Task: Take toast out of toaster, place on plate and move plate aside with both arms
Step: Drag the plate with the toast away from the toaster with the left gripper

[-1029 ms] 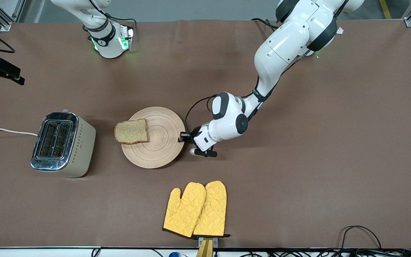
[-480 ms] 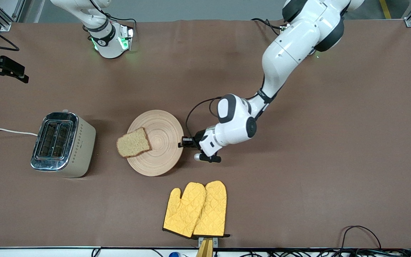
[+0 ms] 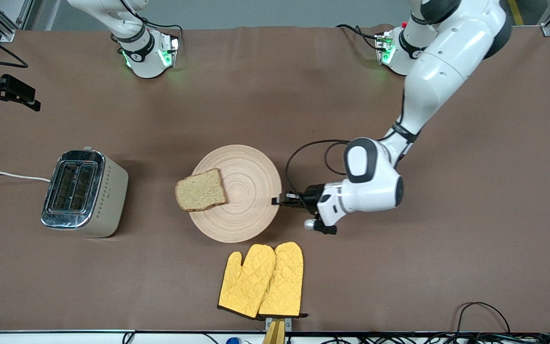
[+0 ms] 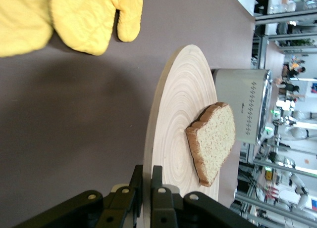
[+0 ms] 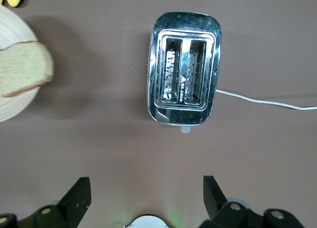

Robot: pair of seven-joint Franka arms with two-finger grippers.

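My left gripper [image 3: 277, 200] is shut on the rim of the round wooden plate [image 3: 251, 191], at the edge toward the left arm's end; both fingers [image 4: 159, 181] clamp the rim in the left wrist view. The plate [image 4: 173, 119] looks raised well off the table. The toast [image 3: 201, 190] lies flat on the plate's edge toward the toaster and overhangs it; it also shows in the left wrist view [image 4: 213, 141]. My right gripper [image 5: 146, 188] is open and empty, waiting high over the table between its base and the toaster. Its view catches the toast [image 5: 25, 67] and the plate [image 5: 12, 104].
A silver two-slot toaster [image 3: 84, 191] stands toward the right arm's end, its white cord [image 3: 7, 175] trailing off the table; its slots look empty [image 5: 184, 87]. Two yellow oven mitts [image 3: 263, 279] lie nearer the front camera than the plate.
My left gripper has pulled the plate with the toast toward the left arm's end and slightly nearer the front camera. The toast turned a little on the plate. The right gripper barely moved.
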